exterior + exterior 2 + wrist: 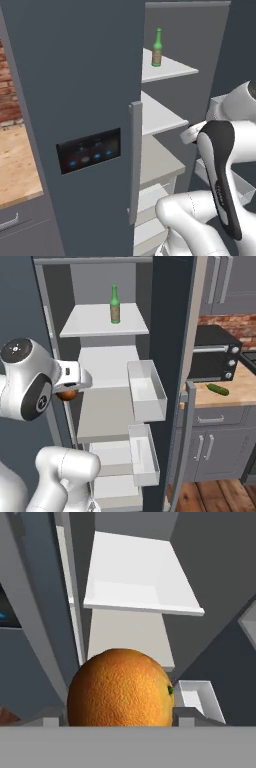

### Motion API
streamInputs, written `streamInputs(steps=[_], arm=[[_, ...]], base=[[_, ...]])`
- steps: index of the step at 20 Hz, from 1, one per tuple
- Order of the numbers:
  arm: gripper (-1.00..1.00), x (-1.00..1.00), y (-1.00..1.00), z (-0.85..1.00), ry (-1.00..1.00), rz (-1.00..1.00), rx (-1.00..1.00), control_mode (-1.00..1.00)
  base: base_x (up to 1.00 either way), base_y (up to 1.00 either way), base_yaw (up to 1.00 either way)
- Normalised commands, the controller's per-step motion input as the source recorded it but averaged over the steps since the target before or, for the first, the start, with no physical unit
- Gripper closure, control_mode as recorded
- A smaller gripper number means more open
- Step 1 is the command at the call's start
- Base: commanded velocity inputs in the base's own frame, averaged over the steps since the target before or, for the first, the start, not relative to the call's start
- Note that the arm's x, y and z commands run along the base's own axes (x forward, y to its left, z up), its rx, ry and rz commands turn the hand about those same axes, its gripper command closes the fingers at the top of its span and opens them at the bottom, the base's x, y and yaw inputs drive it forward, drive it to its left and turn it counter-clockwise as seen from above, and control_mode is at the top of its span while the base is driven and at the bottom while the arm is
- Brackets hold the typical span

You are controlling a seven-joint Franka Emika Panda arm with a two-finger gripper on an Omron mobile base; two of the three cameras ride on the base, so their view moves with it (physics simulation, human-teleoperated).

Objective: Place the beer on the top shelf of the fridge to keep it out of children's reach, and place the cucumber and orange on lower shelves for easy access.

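The fridge [75, 75] stands open. On its top shelf [90, 325] the green beer [115, 304] stands upright, also seen as the beer [157, 47] from the left. My gripper [117, 717] is shut on the orange [120, 687], which fills the lower hand view. The orange [66, 394] peeks out beneath my hand, just left of the lower shelves [102, 368] at about the height of the third shelf [100, 416]. Outside the fridge, the cucumber [218, 389] lies on the wooden counter [240, 387] to the right.
White door bins [147, 391] hang on the open right door, close beside the shelves. The left door carries a touch panel [90, 150] and a bar handle [135, 160]. A black oven [212, 353] stands behind the cucumber.
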Motion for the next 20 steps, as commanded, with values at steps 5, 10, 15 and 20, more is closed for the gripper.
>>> streamInputs(steps=[5, 10, 15, 20], arm=[[1.0, 0.42, 0.0, -0.23, 0.0, 0.08, 0.0, -1.0], [1.0, 0.43, -0.01, -0.25, 0.0, 0.07, 0.0, -1.0], [1.0, 0.42, 0.0, -0.24, 0.0, 0.06, 0.0, -1.0], [1.0, 0.46, -0.02, -0.16, 0.0, 0.03, 0.0, -1.0]], base=[[0.0, 0.0, 0.0], [0.0, 0.0, 0.0], [0.0, 0.0, 0.0], [0.0, 0.0, 0.0]])
